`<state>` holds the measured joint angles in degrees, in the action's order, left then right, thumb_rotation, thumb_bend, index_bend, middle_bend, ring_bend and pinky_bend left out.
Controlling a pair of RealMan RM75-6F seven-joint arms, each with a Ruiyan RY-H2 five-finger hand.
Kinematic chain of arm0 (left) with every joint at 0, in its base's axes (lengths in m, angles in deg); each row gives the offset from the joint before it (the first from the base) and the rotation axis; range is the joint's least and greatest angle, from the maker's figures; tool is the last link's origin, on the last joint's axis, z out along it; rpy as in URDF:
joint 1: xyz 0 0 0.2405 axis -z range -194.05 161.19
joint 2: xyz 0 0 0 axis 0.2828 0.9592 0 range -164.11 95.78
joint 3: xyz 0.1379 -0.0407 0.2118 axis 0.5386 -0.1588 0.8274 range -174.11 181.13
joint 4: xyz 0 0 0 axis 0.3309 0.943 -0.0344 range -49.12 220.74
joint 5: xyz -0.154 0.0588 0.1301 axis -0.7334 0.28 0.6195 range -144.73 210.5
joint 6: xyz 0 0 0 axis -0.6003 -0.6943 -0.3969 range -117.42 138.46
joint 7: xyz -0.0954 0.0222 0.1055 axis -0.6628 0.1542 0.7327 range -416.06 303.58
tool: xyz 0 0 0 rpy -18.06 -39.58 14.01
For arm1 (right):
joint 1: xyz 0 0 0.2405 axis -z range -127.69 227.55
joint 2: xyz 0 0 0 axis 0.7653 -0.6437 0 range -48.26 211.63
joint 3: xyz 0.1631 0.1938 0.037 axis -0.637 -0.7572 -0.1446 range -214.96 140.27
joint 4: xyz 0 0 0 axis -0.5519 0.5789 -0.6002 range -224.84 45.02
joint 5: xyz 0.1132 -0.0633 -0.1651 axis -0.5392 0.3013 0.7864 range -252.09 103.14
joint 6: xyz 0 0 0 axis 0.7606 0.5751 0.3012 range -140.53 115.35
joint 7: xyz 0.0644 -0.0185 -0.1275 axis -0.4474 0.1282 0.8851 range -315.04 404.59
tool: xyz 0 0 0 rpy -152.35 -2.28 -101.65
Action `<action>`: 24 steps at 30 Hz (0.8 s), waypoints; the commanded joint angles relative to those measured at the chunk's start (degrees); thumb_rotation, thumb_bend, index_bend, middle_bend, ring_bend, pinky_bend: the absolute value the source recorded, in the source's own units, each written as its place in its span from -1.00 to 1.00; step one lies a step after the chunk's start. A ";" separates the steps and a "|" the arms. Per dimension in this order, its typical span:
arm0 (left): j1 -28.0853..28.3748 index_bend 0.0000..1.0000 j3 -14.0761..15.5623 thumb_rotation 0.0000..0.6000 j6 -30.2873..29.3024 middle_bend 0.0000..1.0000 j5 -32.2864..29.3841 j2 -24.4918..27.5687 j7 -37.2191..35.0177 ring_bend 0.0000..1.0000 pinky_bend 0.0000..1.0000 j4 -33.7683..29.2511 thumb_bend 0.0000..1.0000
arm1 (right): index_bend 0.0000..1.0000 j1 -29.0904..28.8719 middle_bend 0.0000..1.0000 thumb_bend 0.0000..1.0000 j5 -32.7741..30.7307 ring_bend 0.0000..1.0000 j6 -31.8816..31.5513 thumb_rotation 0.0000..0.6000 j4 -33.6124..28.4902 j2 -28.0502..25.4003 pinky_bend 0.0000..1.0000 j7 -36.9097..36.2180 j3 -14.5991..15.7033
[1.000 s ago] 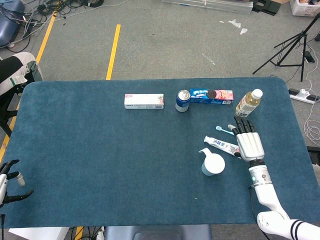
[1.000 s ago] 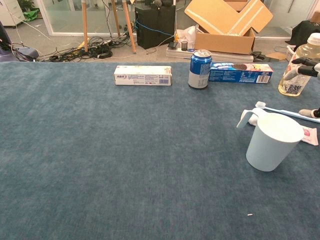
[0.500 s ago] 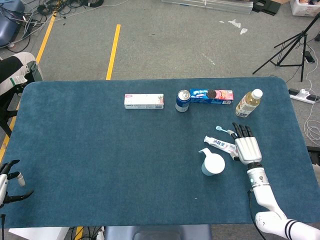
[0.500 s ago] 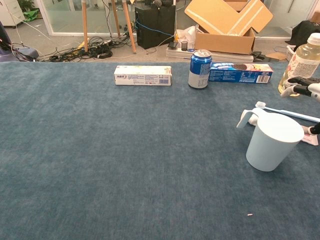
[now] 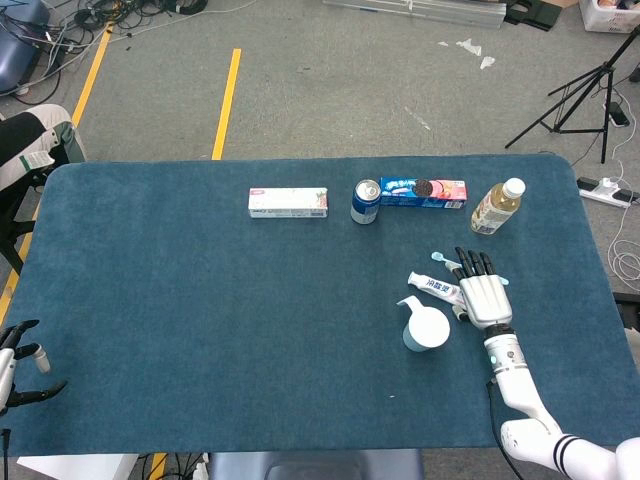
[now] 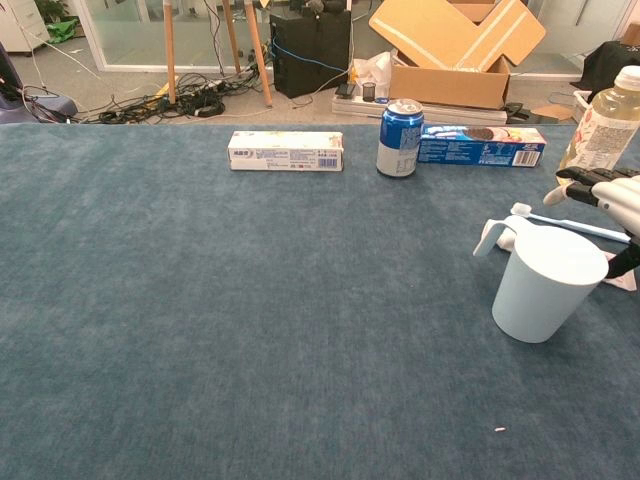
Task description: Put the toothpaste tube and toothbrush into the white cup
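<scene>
The white cup stands upright on the blue table, handle pointing back left. Just behind it lies the white toothpaste tube, its cap end showing beside the cup in the chest view. The light blue toothbrush lies behind the tube. My right hand hovers flat over the right ends of both, fingers spread, holding nothing. My left hand hovers at the table's near left corner, fingers apart and empty.
Along the back stand a toothpaste box, a blue soda can, a cookie box and a drink bottle. The bottle is close behind my right hand.
My right hand has come down lower over the tube and toothbrush ends. The cup, tube and brush have not moved.
</scene>
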<state>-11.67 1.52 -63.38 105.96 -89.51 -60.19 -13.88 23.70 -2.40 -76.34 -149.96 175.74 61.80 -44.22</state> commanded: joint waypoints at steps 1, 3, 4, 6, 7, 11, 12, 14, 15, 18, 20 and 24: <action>-0.02 0.25 0.01 1.00 -0.03 -0.70 0.06 0.04 -0.06 -0.77 -0.69 -0.05 -1.00 | -0.58 -0.23 -1.00 -0.71 0.40 -1.00 0.12 1.00 0.98 0.72 -0.83 -0.32 -0.09; -0.02 0.25 0.01 1.00 0.00 -0.70 0.03 0.03 -0.09 -0.77 -0.69 -0.05 -1.00 | -0.59 -0.38 -1.00 -0.71 0.66 -1.00 0.15 1.00 1.64 1.19 -0.83 -0.50 -0.16; -0.02 0.25 0.01 1.00 0.01 -0.70 0.01 0.04 -0.11 -0.77 -0.69 -0.06 -1.00 | -0.60 -0.43 -1.00 -0.71 0.77 -1.00 0.15 1.00 1.89 1.38 -0.83 -0.60 -0.19; 0.00 0.25 0.02 1.00 0.07 -0.70 -0.02 0.04 -0.11 -0.77 -0.69 -0.05 -1.00 | -0.60 -0.56 -1.00 -0.71 0.95 -1.00 0.16 1.00 2.38 1.72 -0.83 -0.71 -0.26; 0.00 0.25 0.02 1.00 0.07 -0.70 -0.01 0.05 -0.10 -0.77 -0.69 -0.05 -1.00 | -0.60 -0.63 -1.00 -0.71 1.04 -1.00 0.20 1.00 2.72 1.94 -0.83 -0.74 -0.31; 0.01 0.25 0.03 1.00 0.12 -0.70 0.00 0.11 -0.24 -0.77 -0.69 -0.06 -1.00 | -0.60 -0.92 -1.00 -0.71 1.07 -1.00 0.37 1.00 3.90 2.66 -0.83 -0.74 -0.68; 0.00 0.25 0.03 1.00 0.13 -0.70 0.00 0.12 -0.26 -0.77 -0.69 -0.05 -1.00 | -0.60 -1.00 -1.00 -0.71 1.03 -1.00 0.44 1.00 4.19 2.81 -0.83 -0.72 -0.78; 0.00 0.25 0.04 1.00 0.16 -0.70 0.00 0.15 -0.32 -0.77 -0.69 -0.06 -1.00 | -0.60 -1.19 -1.00 -0.71 0.87 -1.00 0.63 1.00 4.90 3.16 -0.83 -0.58 -1.06; 0.00 0.25 0.05 1.00 0.17 -0.70 0.00 0.16 -0.33 -0.77 -0.69 -0.07 -1.00 | -0.60 -1.28 -1.00 -0.71 0.80 -1.00 0.71 1.00 5.21 3.31 -0.83 -0.53 -1.20; 0.00 0.25 0.05 1.00 0.18 -0.70 0.01 0.17 -0.35 -0.77 -0.69 -0.06 -1.00 | -0.60 -1.60 -1.00 -0.71 0.54 -1.00 1.06 1.00 6.30 3.83 -0.83 -0.37 -1.61; 0.01 0.25 0.05 1.00 0.21 -0.70 -0.03 0.16 -0.36 -0.77 -0.69 -0.04 -1.00 | -0.60 -1.83 -1.00 -0.71 0.30 -1.00 1.36 1.00 7.19 4.27 -0.83 -0.24 -1.90; 0.03 0.25 0.07 1.00 0.26 -0.70 -0.04 0.15 -0.30 -0.77 -0.69 0.00 -1.00 | -0.60 -2.25 -1.00 -0.71 -0.27 -1.00 1.73 1.00 9.11 5.14 -0.83 -0.13 -2.63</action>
<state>-11.64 1.58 -63.11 105.92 -89.36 -60.49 -13.88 21.63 -2.44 -74.75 -141.31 180.58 61.62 -46.57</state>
